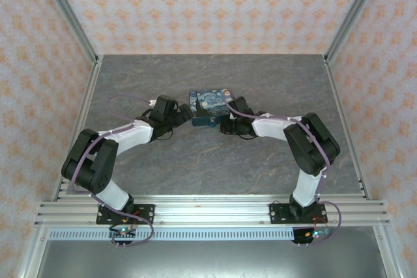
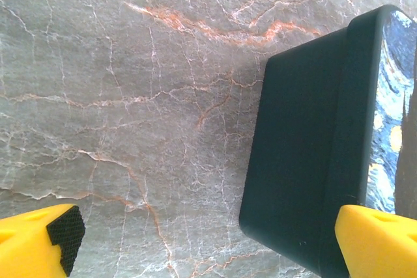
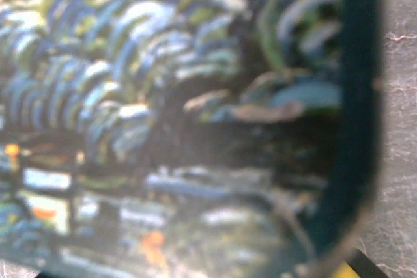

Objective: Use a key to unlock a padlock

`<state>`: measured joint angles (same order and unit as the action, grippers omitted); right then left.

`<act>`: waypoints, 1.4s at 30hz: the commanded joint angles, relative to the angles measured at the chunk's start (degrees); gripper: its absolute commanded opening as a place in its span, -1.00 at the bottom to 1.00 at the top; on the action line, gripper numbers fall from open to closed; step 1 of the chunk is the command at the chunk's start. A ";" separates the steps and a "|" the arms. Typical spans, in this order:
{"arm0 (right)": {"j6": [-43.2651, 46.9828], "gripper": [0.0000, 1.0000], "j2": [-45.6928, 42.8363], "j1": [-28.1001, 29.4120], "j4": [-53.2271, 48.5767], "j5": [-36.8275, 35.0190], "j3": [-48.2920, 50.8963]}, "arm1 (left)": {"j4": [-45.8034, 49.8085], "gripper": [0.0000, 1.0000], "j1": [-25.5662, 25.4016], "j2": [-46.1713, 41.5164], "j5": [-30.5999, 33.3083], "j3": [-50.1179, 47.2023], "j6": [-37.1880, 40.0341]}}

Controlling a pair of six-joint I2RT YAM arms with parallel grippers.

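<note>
the left gripper (image 2: 218, 242) sits closest to its own lens. its yellow fingers (image 2: 39, 242) with black ribbed pads are spread wide and pinch nothing. between them lie the grey marble-veined table top (image 2: 130, 96) and the near corner of the dark blue box with a swirly painted lid (image 2: 306, 161). one finger is beside or against that corner; i cannot tell which. in the right wrist view the box lid is so close that it is a blur, with a sliver of table top at the right edge.

from above, the left gripper (image 1: 184, 114) reaches in from the left and the right gripper (image 1: 226, 123) from the right. between them, at the near side of the box (image 1: 210, 99), hangs the padlock (image 1: 203, 122), a tiny bluish-teal metal piece.

as i judge it, the likeliest trouble is the small, light padlock swinging or turning on the box's latch if the right gripper pushes at it while nothing pins it. the open left fingers could also nudge the box, and the box the padlock.

hard to make out: whether the right gripper is spread or pressed together, since its tips are a dark knot from above. i also cannot tell whether it carries the key, touches the padlock, or which way the keyhole faces.
</note>
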<state>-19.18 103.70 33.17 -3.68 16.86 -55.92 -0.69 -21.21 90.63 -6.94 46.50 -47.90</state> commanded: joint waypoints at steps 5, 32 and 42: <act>1.02 -0.50 -2.29 5.23 -4.01 -2.36 5.34 | 2.43 0.99 1.68 -3.43 2.36 1.59 1.50; 1.83 -0.27 -5.76 4.01 -9.55 -2.60 -5.26 | 4.49 1.00 1.88 -3.51 0.88 5.19 3.12; 1.34 -0.47 -0.38 4.01 -6.84 -2.88 -6.10 | 5.49 1.00 1.88 -4.59 0.94 6.14 3.43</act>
<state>-17.93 101.93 37.08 -11.44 14.61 -60.14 3.16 -19.70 87.99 -6.85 50.98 -45.91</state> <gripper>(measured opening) 0.265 0.998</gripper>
